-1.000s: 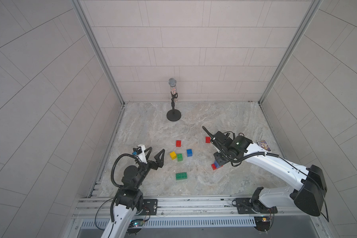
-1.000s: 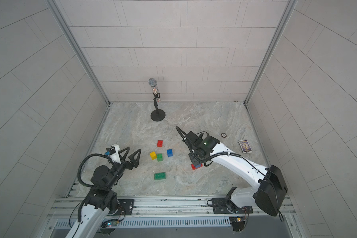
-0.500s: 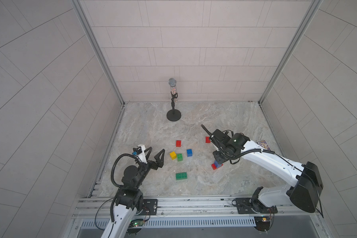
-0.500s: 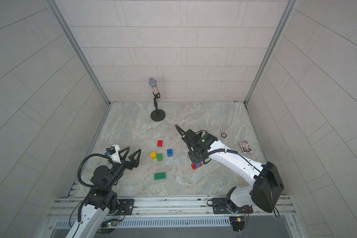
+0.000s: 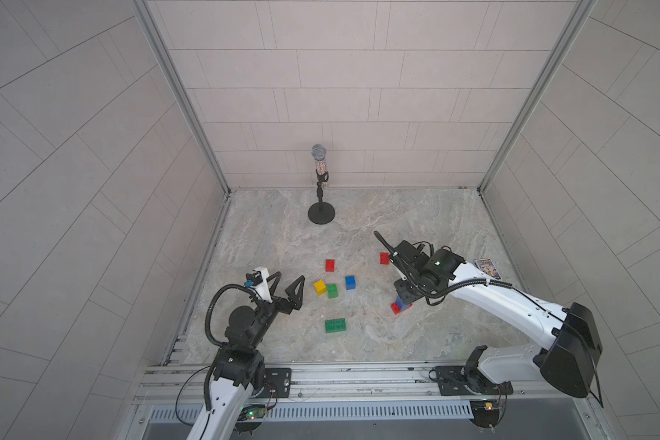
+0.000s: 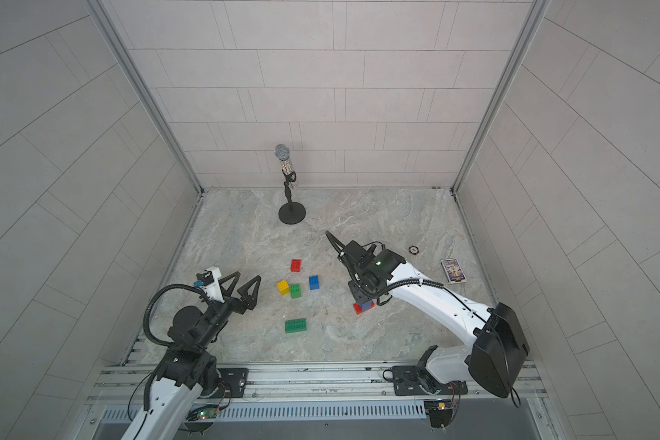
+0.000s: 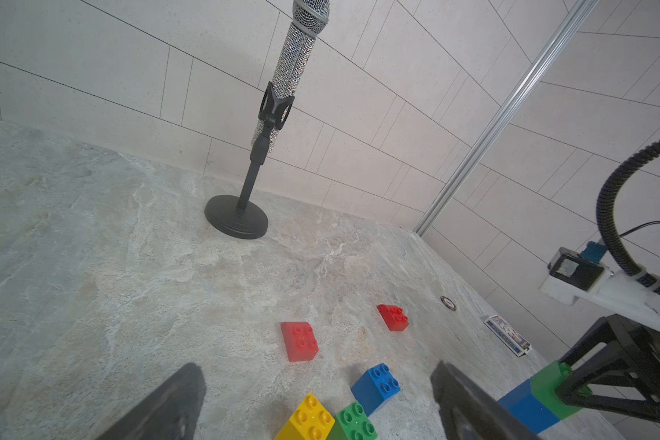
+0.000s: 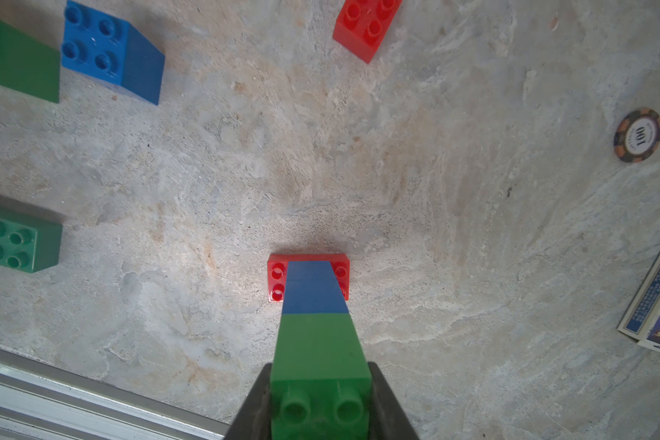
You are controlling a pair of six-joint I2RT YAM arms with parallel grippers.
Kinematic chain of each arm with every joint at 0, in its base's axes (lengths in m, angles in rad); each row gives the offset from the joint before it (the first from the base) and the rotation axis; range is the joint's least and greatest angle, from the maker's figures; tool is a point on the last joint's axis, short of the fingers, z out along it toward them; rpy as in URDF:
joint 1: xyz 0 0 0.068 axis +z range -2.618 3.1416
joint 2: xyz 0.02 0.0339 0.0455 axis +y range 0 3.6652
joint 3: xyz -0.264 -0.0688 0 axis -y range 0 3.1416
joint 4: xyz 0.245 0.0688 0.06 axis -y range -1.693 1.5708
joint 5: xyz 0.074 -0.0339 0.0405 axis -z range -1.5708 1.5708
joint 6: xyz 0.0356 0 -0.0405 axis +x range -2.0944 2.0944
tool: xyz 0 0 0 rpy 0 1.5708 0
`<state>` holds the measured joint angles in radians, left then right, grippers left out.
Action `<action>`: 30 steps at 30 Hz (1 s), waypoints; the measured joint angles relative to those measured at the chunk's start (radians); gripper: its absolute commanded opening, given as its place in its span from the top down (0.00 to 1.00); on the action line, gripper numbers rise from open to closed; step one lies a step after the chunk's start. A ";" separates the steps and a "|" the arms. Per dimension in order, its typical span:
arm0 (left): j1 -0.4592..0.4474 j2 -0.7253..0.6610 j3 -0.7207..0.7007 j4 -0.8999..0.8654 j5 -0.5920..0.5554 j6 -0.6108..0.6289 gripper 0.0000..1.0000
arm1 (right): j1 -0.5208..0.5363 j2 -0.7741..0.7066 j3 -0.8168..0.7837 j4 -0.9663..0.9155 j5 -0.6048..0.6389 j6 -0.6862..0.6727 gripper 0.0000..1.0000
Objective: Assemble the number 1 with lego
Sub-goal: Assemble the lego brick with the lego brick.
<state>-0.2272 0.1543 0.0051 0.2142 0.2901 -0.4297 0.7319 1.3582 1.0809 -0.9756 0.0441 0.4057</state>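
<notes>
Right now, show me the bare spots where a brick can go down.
Widest: the marble between the microphone stand and the red brick behind the blue brick. Also free: long green brick to the front rail. Crowded: around the yellow brick and small green brick.

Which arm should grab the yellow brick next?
Left. Its tool is open, empty and nearer the yellow brick. The right tool is farther off and shut on the tower.
</notes>
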 measured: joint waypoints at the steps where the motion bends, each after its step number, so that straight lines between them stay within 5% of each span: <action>1: 0.000 0.000 0.000 0.000 0.000 0.000 0.00 | 0.000 -0.005 -0.001 0.003 0.000 0.005 0.97; 26: 0.000 -0.004 0.000 -0.001 -0.004 0.000 0.00 | -0.007 0.142 0.162 -0.015 0.047 0.251 0.97; 30: 0.000 -0.005 0.000 -0.002 -0.004 0.000 0.00 | -0.008 0.154 0.169 -0.013 0.054 0.258 0.81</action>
<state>-0.2272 0.1490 0.0051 0.2127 0.2863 -0.4301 0.7235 1.5124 1.2503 -0.9886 0.0978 0.6640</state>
